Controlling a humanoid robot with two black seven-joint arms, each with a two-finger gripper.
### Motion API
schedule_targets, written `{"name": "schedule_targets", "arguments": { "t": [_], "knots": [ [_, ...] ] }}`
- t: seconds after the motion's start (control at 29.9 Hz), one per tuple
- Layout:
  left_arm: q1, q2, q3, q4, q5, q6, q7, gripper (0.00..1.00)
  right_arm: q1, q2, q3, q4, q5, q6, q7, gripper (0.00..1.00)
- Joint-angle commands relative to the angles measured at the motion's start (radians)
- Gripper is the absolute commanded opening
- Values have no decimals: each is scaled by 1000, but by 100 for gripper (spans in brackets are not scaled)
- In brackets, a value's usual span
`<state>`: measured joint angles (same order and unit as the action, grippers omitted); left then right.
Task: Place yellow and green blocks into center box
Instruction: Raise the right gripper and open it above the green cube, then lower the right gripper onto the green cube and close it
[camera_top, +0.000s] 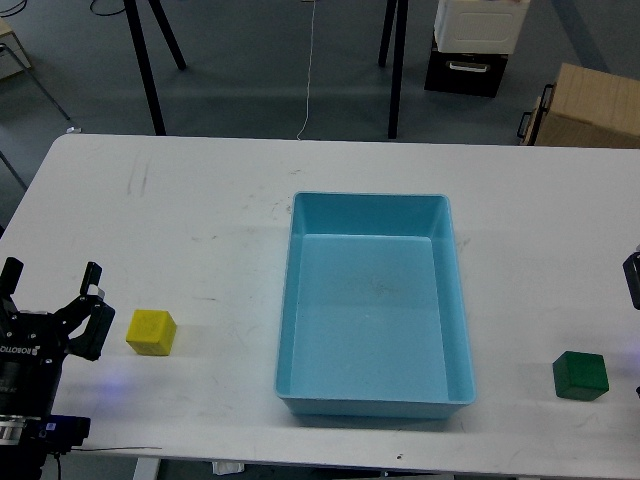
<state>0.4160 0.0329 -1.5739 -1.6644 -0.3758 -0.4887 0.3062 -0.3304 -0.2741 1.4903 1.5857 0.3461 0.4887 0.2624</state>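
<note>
The yellow block (151, 332) sits on the white table at the front left, just right of my left gripper (50, 282), which stands open with nothing between its fingers. Near the table's front right lies the green block (580, 376). Between them stands the center box (372, 320), a light-blue tray with nothing in it. Only a small dark piece of my right gripper (632, 280) shows at the right edge, above the green block, too little to read its state.
A brown wooden cabinet (585, 105) stands beyond the table's far right corner. Black stand legs (150, 70) and a black-and-white case (470, 45) are on the floor behind. The table's front edge runs close below both blocks.
</note>
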Motion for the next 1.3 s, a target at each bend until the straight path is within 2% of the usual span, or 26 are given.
{"name": "schedule_targets", "arguments": {
  "t": [0.0,0.13,0.23,0.3,0.4,0.5,0.57,0.7,0.84,1.0,1.14,1.27],
  "knots": [
    [4,-1,-3,-2,0,0,-4,100,-6,-2,-12,-13,-2,0,-2,100],
    [1,-2,-9,-15,0,0,-27,100,7,-8,-22,-26,-6,0,-8,100],
    [-2,-5,-5,-18,0,0,-25,100,81,-72,-22,-27,-34,0,-46,100],
    [-5,-5,-3,-18,0,0,-27,100,177,-149,-45,-29,-94,-94,-68,100],
    [-5,-8,0,-18,0,0,-25,100,331,-243,-142,-30,-217,-254,-72,100],
    [-5,-5,0,-18,2,0,-25,100,473,-350,-261,-30,-300,-320,-86,100],
    [-6,-4,0,-17,2,0,-25,100,557,-425,-362,-29,-355,-354,-120,100],
    [-19,-1,2,-14,2,0,-24,100,765,-558,-617,-26,-496,-407,-247,100],
    [-32,-2,8,-9,3,0,-22,100,997,-686,-879,-27,-623,-406,-314,100],
    [-51,-11,8,-6,44,0,-22,100,1385,-746,-1321,-29,-788,-394,-423,100],
    [-62,-11,9,-6,49,0,-22,100,1618,-740,-1657,-26,-915,-387,-450,100],
    [-60,-8,9,-6,49,0,-22,100,1671,-737,-1826,-20,-1031,-328,-454,100]
  ]
}}
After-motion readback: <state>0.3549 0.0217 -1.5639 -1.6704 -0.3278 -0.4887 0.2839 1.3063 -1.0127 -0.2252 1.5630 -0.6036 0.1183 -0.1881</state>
